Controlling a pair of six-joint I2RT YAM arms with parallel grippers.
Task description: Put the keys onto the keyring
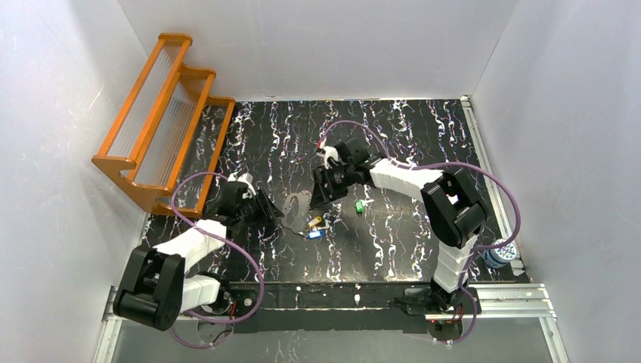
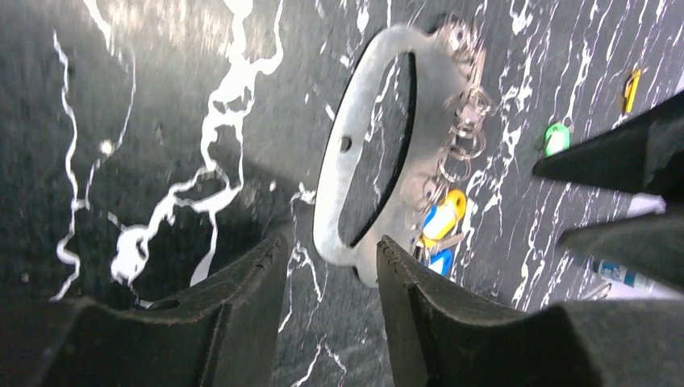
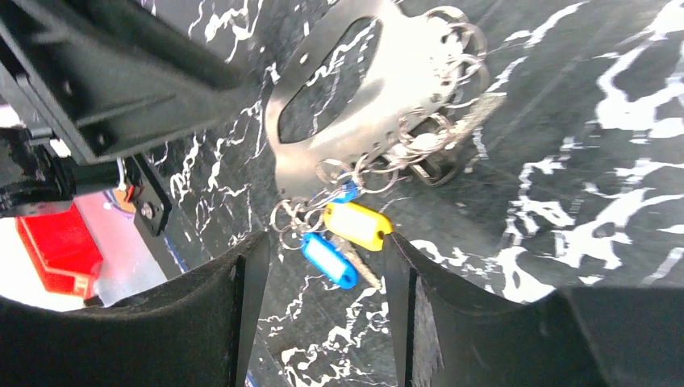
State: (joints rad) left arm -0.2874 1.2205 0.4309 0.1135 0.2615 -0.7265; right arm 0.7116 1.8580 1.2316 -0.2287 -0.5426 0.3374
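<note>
The left hand (image 2: 331,242) is spread, its two dark fingers (image 2: 242,298) well apart and pinching nothing. The keyring (image 2: 332,189), a flat grey metal oval with a long slot and a row of thin wire rings along one edge, lies on the black marbled bench (image 1: 408,242) straight ahead of this hand. The oval's near end reaches into the gap between the fingertips. One fingertip overlaps that end in the wrist view; whether it touches the metal I cannot tell.

The right hand (image 3: 324,239) is also spread and holds nothing. It hangs over the opposite side of the keyring, facing the left hand across it. Seen from its wrist, the yellow key (image 3: 355,224) and the blue key (image 3: 329,260) lie on the bench in the gap between its fingers (image 3: 419,306), side by side and touching or nearly so. Both appear hooked to small wire rings that chain up to the row of rings on the oval, which lies just beyond this hand's fingertips.

The green key (image 2: 555,139) lies alone on the bench, on the right hand's outer side, away from the left hand. It is apart from the keyring and from the other two keys, with no ring on it that can be made out.
</note>
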